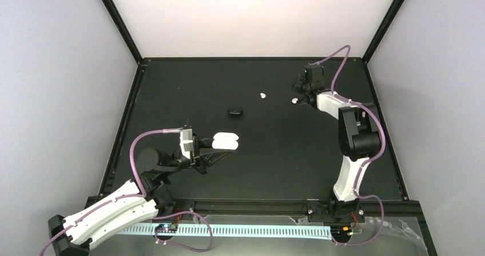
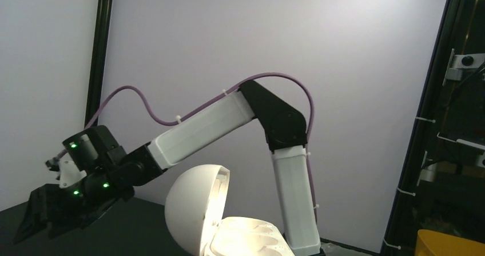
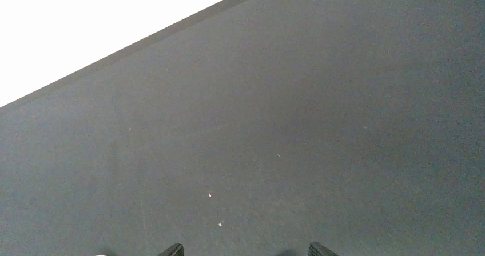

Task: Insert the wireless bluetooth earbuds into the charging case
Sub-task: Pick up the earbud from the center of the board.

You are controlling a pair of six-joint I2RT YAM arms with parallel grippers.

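Left gripper (image 1: 220, 149) holds the open charging case (image 1: 225, 141).

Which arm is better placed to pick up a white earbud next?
Right. The right gripper hangs open just beside a white earbud at the far side, while the left gripper is busy holding the open charging case.

No legible text or markings.

White charging case (image 1: 225, 140), white earbuds (image 1: 263, 96), black table (image 1: 286, 153), purple cables (image 2: 274, 74), white-and-black arms (image 1: 114, 210)
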